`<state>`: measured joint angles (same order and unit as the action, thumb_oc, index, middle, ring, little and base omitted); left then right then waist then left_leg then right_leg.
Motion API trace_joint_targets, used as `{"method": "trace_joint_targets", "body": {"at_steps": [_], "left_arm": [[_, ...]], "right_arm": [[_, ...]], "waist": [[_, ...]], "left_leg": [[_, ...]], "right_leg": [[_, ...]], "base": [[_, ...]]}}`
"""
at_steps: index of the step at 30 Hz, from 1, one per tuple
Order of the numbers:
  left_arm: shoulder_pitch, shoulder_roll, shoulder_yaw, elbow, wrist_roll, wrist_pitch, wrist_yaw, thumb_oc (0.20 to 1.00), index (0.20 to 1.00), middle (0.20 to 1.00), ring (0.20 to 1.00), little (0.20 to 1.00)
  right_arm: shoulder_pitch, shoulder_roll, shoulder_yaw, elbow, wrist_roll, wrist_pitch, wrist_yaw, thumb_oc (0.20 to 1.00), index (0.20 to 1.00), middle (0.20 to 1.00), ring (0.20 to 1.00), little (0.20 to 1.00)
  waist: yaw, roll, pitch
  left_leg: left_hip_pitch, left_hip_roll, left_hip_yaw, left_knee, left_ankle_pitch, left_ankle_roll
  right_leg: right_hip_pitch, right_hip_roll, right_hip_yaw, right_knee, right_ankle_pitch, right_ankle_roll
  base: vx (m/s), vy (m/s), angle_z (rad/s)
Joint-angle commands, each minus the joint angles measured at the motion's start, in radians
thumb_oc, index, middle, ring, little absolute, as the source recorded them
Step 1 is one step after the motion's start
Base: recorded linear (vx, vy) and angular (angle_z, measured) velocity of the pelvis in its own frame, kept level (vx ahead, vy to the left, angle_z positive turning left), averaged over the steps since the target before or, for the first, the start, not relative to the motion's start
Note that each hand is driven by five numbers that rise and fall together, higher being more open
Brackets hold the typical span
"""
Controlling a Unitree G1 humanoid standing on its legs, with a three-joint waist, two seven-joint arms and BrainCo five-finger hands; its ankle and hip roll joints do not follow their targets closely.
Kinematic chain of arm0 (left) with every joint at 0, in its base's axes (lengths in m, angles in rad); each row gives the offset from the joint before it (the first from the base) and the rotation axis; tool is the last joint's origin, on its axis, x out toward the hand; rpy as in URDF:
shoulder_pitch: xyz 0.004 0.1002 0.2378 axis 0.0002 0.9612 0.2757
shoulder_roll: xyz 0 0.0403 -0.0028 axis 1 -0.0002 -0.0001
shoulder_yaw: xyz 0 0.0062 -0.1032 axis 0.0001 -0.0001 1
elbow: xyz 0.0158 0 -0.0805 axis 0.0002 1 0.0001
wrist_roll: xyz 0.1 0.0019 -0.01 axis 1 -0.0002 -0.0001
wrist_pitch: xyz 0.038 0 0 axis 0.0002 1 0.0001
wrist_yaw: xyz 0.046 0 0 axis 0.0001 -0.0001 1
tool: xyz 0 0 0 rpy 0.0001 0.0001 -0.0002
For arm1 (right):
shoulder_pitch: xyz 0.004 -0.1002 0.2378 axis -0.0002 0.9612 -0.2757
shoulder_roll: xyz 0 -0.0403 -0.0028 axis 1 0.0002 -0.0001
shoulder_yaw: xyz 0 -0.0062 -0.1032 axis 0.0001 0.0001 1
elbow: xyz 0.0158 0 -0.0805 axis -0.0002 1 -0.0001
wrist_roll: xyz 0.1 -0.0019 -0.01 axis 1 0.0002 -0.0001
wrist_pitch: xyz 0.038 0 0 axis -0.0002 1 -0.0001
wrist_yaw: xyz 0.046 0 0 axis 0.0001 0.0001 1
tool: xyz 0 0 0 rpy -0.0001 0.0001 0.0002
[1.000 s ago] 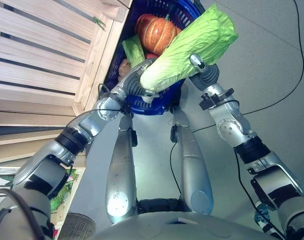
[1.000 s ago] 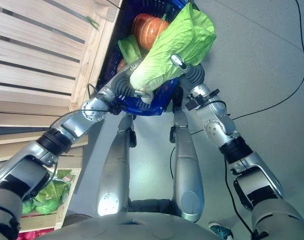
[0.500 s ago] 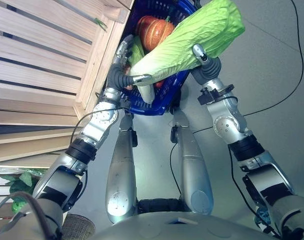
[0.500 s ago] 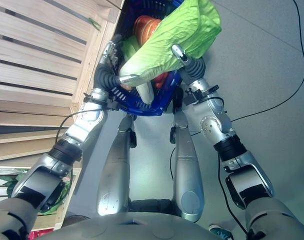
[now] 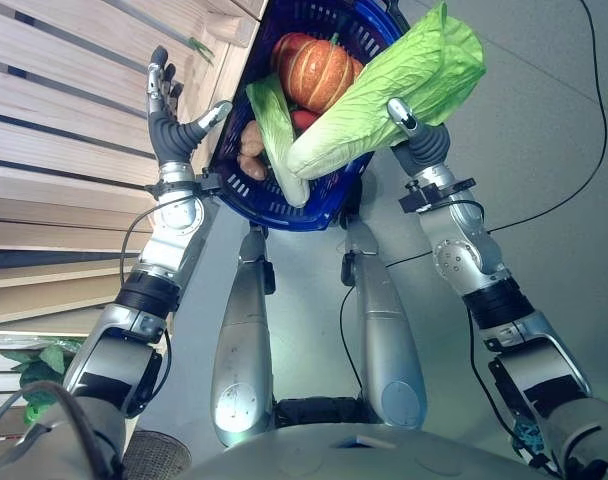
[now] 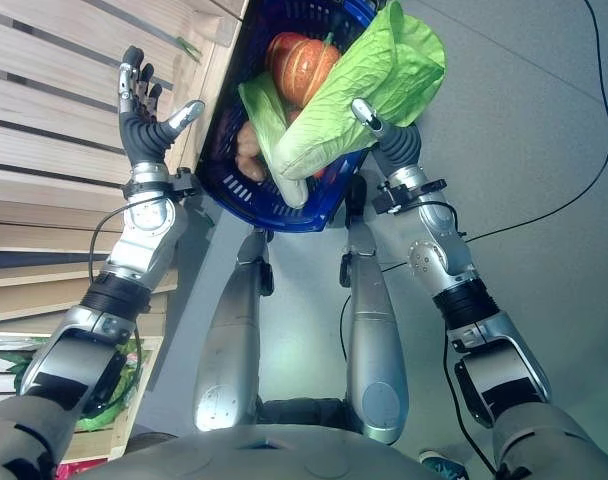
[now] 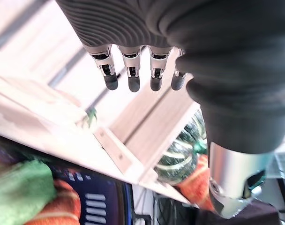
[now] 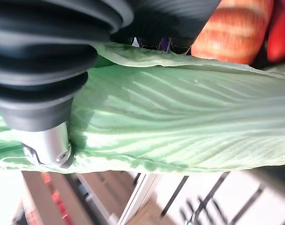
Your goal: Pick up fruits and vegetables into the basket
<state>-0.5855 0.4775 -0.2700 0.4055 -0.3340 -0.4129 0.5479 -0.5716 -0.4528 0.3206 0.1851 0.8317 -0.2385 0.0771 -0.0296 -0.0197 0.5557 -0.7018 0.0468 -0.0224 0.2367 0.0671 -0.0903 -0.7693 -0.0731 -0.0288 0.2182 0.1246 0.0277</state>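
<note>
Cabbage: a long pale-green napa cabbage (image 5: 384, 95) is lying slantwise across the right rim of the basket, its white stem end dipping inside and its leafy end sticking out past the right hand.
Right hand: the right hand (image 5: 412, 135) is gripping the cabbage from beneath, thumb curling over the leaf's top side; the right wrist view is showing the thumb tip (image 8: 51, 152) pressing on the ribbed leaf.
Basket: the blue basket (image 5: 314, 210) is sitting just beyond both hands, between them.
Basket contents: an orange pumpkin (image 5: 319, 70) is lying beyond the cabbage, a smaller green leaf (image 5: 274, 125) beside it, nearer the left hand.
Left hand: the left hand (image 5: 174, 125) is hanging apart from the basket, fingers straight and spread, holding nothing.
Crate: a slatted wooden crate (image 5: 74, 130) is standing behind the left hand.
</note>
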Motion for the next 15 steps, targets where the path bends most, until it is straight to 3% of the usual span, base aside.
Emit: {"method": "trace_joint_targets", "body": {"at_steps": [1, 7, 15], "left_arm": [[-0.018, 0.018, 0.041, 0.027, 0.067, -0.009, 0.041, 1.0, 1.0, 1.0, 1.0, 1.0], [-0.073, 0.023, 0.008, 0.135, 0.071, 0.029, 0.049, 1.0, 1.0, 1.0, 1.0, 1.0], [-0.142, 0.017, -0.041, 0.26, 0.031, 0.022, -0.004, 1.0, 1.0, 1.0, 1.0, 1.0]], "right_arm": [[-0.033, -0.023, 0.018, -0.02, -0.071, 0.015, -0.08, 0.2, 0.2, 0.2, 0.2, 0.2], [-0.144, -0.046, 0.078, 0.119, -0.157, 0.112, -0.178, 0.2, 0.2, 0.2, 0.2, 0.2], [-0.353, -0.049, 0.161, 0.384, -0.234, 0.221, -0.233, 0.2, 0.2, 0.2, 0.2, 0.2]], "waist": [[-0.003, 0.012, -0.036], [0.008, 0.027, -0.036], [0.045, 0.05, -0.036]], "left_leg": [[-0.023, -0.08, 0.011, -0.019, 0.005, 0.024], [-0.028, -0.084, 0.009, -0.009, 0.007, 0.021], [-0.033, -0.09, 0.0, 0.008, 0.006, 0.018]], "right_leg": [[0.029, 0.046, -0.054, 0.068, -0.099, 0.051], [0.026, 0.04, -0.061, 0.075, -0.103, 0.046], [0.024, 0.026, -0.081, 0.093, -0.11, 0.044]], "base": [[0.0, 0.031, -0.02], [0.0, 0.01, 0.0], [0.0, 0.0, 0.0]]}}
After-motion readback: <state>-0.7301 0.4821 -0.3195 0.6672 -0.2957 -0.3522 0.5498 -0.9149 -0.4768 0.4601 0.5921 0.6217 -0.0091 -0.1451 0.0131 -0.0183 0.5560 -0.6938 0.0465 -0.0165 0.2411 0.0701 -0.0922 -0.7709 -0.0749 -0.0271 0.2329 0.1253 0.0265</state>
